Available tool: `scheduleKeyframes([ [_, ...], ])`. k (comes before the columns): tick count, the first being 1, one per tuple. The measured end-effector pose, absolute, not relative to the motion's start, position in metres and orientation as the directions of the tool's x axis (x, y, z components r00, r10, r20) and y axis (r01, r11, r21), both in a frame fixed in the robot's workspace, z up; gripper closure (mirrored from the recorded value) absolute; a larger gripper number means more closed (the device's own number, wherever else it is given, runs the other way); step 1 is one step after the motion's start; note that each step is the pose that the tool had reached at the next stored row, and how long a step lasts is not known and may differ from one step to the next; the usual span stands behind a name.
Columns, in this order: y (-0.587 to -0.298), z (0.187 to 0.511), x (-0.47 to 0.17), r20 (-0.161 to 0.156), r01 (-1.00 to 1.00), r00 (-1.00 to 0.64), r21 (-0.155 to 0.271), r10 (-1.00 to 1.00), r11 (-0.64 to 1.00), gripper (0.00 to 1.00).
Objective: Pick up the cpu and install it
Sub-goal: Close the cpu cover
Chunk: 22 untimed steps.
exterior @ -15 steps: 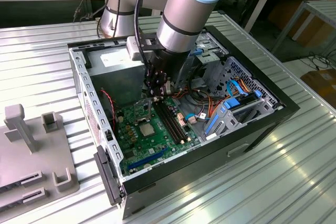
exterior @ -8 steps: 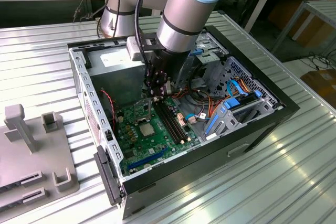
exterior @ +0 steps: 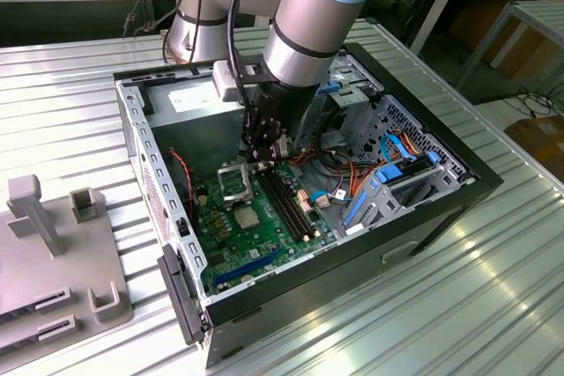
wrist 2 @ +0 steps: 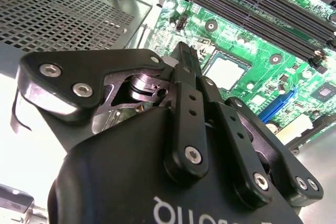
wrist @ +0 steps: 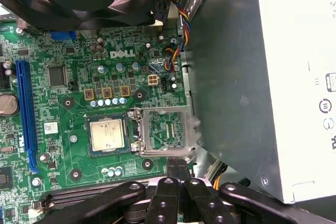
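Inside the open case (exterior: 458, 184), the gripper (wrist: 177, 163) hangs low over the board (wrist: 79, 182). Its jaws are drawn together with barely a seam between them, and nothing shows in their grasp. Just beyond the fingertips in the first wrist view lies the plate (wrist: 167, 132), the hinged metal frame of the socket, swung open and standing up at a slant with the board visible through its window. Next past it, touching the plate's hinge side, is the cpu (wrist: 107, 134), silver top up, lying square and level inside the socket's dark surround. The exterior view agrees: the cpu (exterior: 244, 216) lies flat on the board, clear of the gripper (exterior: 264, 160), which stands over the plate side beside the slots (exterior: 289, 204).

By my reading, the pick and the placing are done, since the chip looks seated and the jaws are empty. What remains is closing the plate over it and latching it; I cannot make out the latch lever. The cpu is near the jaws but apart from them, not between them.
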State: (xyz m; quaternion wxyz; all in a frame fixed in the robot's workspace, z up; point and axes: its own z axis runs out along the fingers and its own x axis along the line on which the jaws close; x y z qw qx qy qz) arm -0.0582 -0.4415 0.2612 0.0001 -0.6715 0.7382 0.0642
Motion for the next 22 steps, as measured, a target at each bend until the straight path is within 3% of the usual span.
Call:
scheduleKeyframes([
  [22,-0.432,0.233,-0.042,-0.089,-0.973,-0.221,0.096,-0.971,0.212,0.89],
])
